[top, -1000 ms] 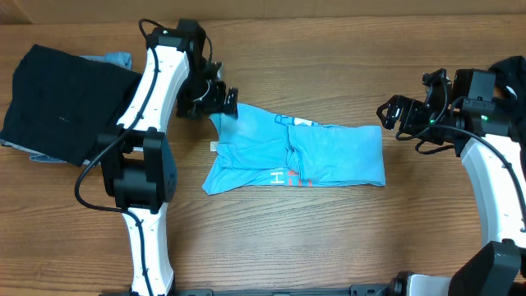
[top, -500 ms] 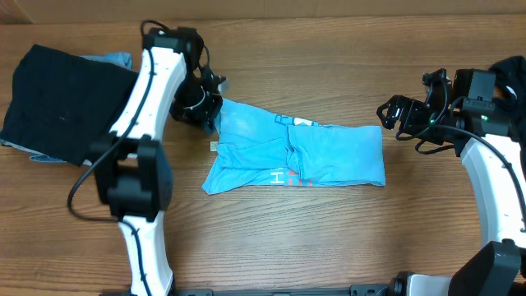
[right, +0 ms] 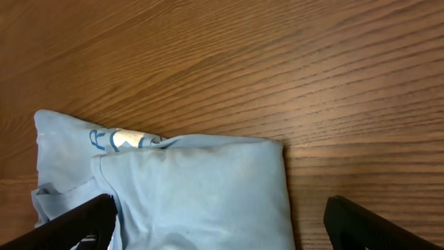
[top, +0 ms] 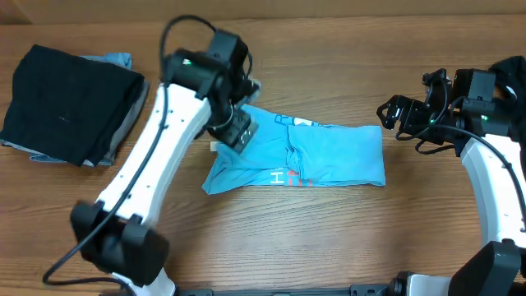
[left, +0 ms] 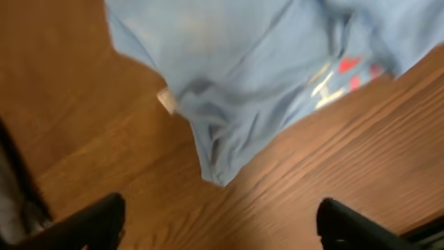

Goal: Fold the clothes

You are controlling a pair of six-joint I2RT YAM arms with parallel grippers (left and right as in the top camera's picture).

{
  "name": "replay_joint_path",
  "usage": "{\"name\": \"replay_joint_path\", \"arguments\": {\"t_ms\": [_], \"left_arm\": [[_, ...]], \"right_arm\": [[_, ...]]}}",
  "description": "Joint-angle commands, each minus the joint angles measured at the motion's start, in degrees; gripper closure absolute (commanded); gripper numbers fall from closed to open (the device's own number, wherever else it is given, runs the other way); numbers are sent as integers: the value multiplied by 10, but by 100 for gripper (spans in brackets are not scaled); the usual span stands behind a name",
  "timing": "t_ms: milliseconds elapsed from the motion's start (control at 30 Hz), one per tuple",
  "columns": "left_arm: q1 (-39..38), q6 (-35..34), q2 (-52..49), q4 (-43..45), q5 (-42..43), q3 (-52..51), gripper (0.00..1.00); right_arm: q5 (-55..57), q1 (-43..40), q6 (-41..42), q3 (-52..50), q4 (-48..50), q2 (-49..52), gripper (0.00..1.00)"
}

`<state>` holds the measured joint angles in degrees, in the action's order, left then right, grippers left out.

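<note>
The clothes I see are a light blue T-shirt (top: 320, 152), folded into a long band at the table's middle, and a black folded garment (top: 70, 103) at the far left. Red and white lettering (top: 283, 177) shows on the shirt's near edge. My left gripper (top: 238, 130) hovers over the shirt's left end. In the left wrist view this gripper (left: 222, 222) is open over bare wood, the T-shirt (left: 243, 76) just beyond it. My right gripper (top: 388, 115) is open by the shirt's right end; its wrist view shows the T-shirt (right: 194, 187) beneath this gripper (right: 222, 222).
A grey-blue garment (top: 119, 59) peeks out behind the black one. Something dark (top: 514, 70) lies at the right edge behind the right arm. A small white tag (top: 214, 146) sticks out at the shirt's left edge. Bare wooden table (top: 296, 238) runs along the front.
My left arm has swung right and forward from the shirt's far left corner to above the shirt's left end. The shirt and the right arm have not moved.
</note>
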<state>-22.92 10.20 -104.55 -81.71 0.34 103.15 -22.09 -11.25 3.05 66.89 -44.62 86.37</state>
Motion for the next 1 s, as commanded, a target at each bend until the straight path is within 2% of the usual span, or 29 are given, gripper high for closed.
{"name": "replay_joint_path", "arguments": {"t_ms": [0, 67, 233, 433, 533, 567, 767, 967], "left_arm": [[14, 29, -13, 26, -3, -92, 2], [17, 27, -13, 52, -3, -141, 11], [18, -36, -13, 155, -22, -232, 13], [26, -61, -13, 196, -20, -296, 15], [26, -61, -13, 201, -9, -303, 60], [26, -61, -13, 207, -9, -305, 66], [26, -74, -13, 268, -7, -353, 64], [26, -76, -13, 283, -7, -372, 65]], "right_arm": [[2, -1, 4, 10, 1, -7, 0], [2, -1, 4, 10, 2, -7, 0], [2, -1, 4, 10, 2, -7, 0], [2, -1, 4, 10, 2, -7, 0], [2, -1, 4, 10, 2, -7, 0], [2, -1, 4, 10, 2, -7, 0], [2, -1, 4, 10, 2, -7, 0], [2, -1, 4, 10, 2, -7, 0]]}}
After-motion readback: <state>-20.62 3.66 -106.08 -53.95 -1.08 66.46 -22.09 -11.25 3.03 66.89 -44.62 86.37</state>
